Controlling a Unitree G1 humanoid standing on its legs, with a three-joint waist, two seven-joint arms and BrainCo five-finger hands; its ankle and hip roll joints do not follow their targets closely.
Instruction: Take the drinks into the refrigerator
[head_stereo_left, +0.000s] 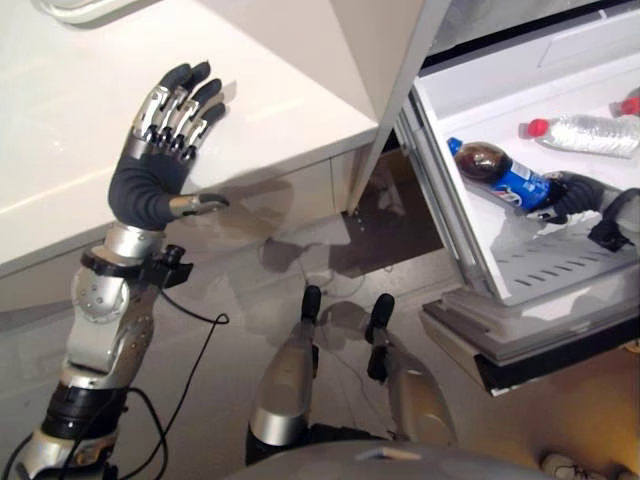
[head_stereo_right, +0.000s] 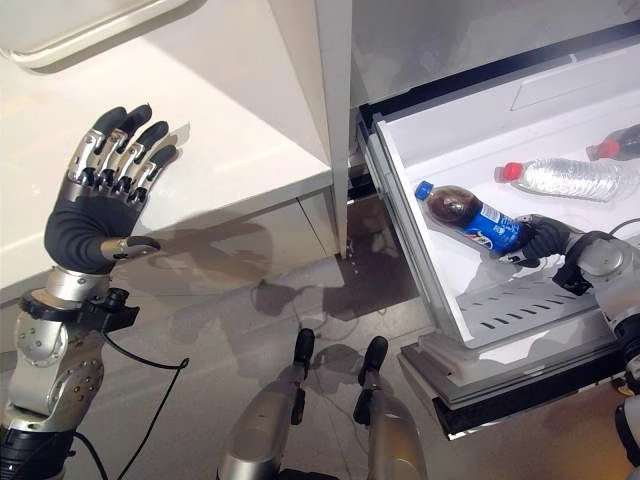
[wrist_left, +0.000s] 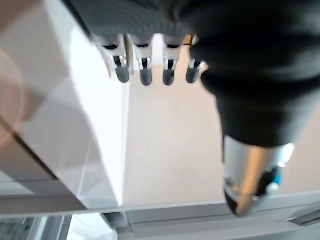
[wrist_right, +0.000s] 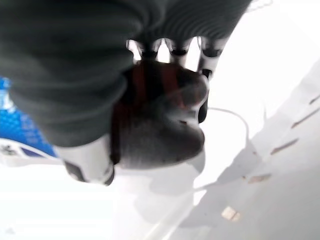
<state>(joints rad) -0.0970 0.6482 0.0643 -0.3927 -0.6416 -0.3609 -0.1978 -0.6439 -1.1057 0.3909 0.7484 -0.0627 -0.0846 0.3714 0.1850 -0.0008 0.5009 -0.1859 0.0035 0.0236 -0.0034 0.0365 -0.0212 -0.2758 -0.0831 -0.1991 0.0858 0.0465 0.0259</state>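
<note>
White filled the scene: a pulled-out refrigerator drawer on the right and a white counter on the left. Our task's thing, a cola bottle with a blue cap and blue label, lay on its side inside that drawer, cap toward the far left and base toward the near right. Our right hand was wrapped round the base end, fingers curled on the dark plastic; the right wrist view showed the bottle's base gripped between thumb and fingers.

Farther back in the same drawer lay a clear water bottle with a red cap, and beyond it, at the right edge, another red-capped dark bottle. The cola bottle was apart from both. A slotted grey shelf panel sat just near our wrist.

We judged the placing step nearly done, with letting go remaining. To do it well, we would want the bottle resting fully on the drawer floor before loosening, since a round bottle on its side may roll toward the water bottle. Opening the fingers slowly and drawing the hand back near-right, along the bottle's axis, should avoid nudging it. We should also keep the wrist off the slotted panel.

Our left hand was raised over the counter, fingers straight and spread, holding nothing.
</note>
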